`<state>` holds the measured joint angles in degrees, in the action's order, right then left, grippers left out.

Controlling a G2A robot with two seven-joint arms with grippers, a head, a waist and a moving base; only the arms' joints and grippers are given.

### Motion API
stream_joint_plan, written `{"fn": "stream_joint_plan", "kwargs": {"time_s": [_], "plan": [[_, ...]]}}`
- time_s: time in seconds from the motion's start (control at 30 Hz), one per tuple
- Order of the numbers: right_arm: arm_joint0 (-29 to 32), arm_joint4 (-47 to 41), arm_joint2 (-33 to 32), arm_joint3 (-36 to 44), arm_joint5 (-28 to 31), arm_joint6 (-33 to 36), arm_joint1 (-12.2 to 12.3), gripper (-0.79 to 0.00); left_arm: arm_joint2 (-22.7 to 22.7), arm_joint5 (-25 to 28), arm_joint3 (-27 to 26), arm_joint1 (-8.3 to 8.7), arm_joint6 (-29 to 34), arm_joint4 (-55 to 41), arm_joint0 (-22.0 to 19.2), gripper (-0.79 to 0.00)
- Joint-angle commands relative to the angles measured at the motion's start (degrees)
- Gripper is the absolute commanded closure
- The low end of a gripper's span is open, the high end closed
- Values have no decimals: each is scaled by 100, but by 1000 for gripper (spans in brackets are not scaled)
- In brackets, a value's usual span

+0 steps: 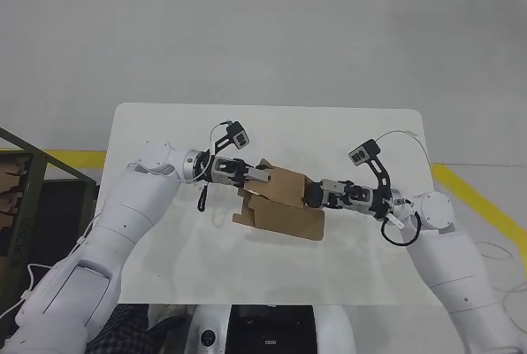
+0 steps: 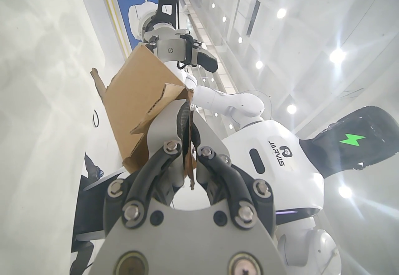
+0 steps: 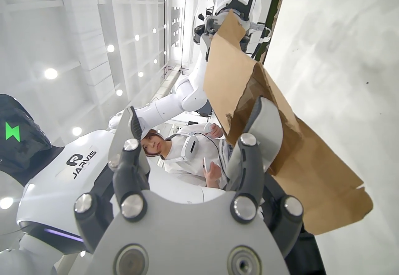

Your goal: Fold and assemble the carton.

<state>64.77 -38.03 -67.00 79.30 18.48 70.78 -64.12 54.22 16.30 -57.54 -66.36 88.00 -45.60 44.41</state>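
Observation:
A brown cardboard carton (image 1: 281,199), partly unfolded, is held well above the middle of the white table (image 1: 157,257). My left gripper (image 1: 256,174) is at its left end, shut on the edge of a cardboard flap (image 2: 187,101). The carton's broad panel (image 2: 137,95) stretches away from it toward the other arm. My right gripper (image 1: 312,193) is at the carton's right end and stands open (image 3: 199,120). One of its fingers (image 3: 265,120) lies against the carton's inner face (image 3: 227,70); the other finger (image 3: 131,123) is free in the air.
A green rack (image 1: 7,195) with stacked flat cardboard stands off the table's left edge. A small black loop (image 2: 95,119) lies on the table near the carton. Bare tabletop lies in front of and behind the carton.

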Motion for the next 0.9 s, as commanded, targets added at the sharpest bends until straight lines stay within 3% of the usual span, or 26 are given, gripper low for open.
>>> {"fn": "stream_joint_plan", "kwargs": {"time_s": [0.0, 0.5, 0.67, 0.8, 0.87], "plan": [[-45, -45, 51, -59, -40, -9, -16, -570, 1, 0, 4, 3, 0, -28, 0, 0], [-378, -302, 469, -396, -268, 52, -154, -496, 0, 0, 15, -11, 0, 39, -10, 0], [-450, -308, 506, -477, -256, 47, -179, -391, -23, 0, 48, -25, 0, 62, -46, 0], [-462, -266, 490, -514, -268, 48, -180, -351, -17, 0, 51, -27, 0, 97, -60, 0], [-454, -248, 479, -512, -266, 51, -179, -289, -20, 2, 45, -28, -2, 113, -59, 0]]}}
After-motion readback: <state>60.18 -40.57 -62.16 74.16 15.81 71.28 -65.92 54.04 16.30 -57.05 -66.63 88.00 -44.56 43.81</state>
